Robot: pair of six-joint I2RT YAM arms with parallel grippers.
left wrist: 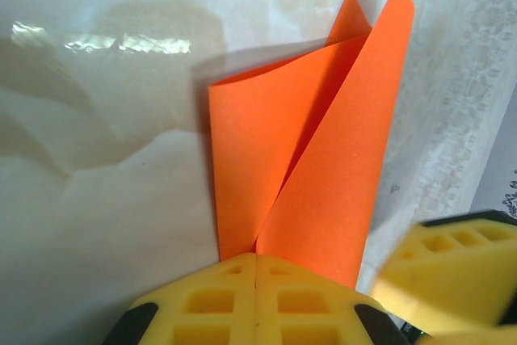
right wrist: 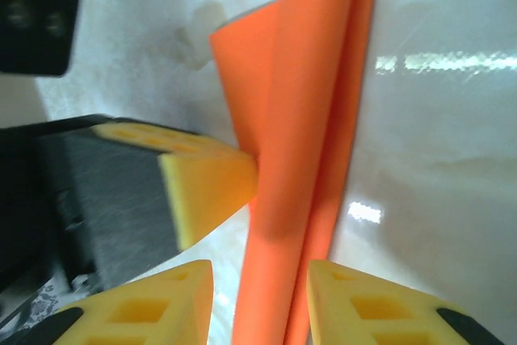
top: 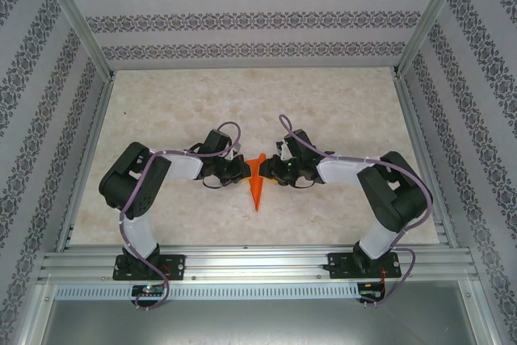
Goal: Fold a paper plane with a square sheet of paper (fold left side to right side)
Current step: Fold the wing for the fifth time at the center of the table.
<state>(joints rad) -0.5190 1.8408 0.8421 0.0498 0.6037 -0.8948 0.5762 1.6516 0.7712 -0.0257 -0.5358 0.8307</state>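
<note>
The orange paper plane point(top: 257, 186) is a narrow folded dart on the table, its sharp nose pointing to the near edge. In the left wrist view its flaps point(left wrist: 311, 159) stand up and fan apart. My left gripper point(top: 241, 169) is shut on the paper's edge, its yellow fingertips point(left wrist: 234, 280) pressed together round it. My right gripper point(top: 268, 171) faces it from the other side. Its jaws point(right wrist: 260, 276) are open, with the folded paper point(right wrist: 303, 119) standing between them and a gap on the left. The left gripper's finger point(right wrist: 206, 187) touches the paper.
The marble-patterned table point(top: 161, 111) is fenced by aluminium rails point(top: 258, 260) at the near edge and patterned walls point(top: 258, 18) on three sides. Both arms bend inward and meet at the middle. The right gripper's finger point(left wrist: 452, 276) sits close beside the left one.
</note>
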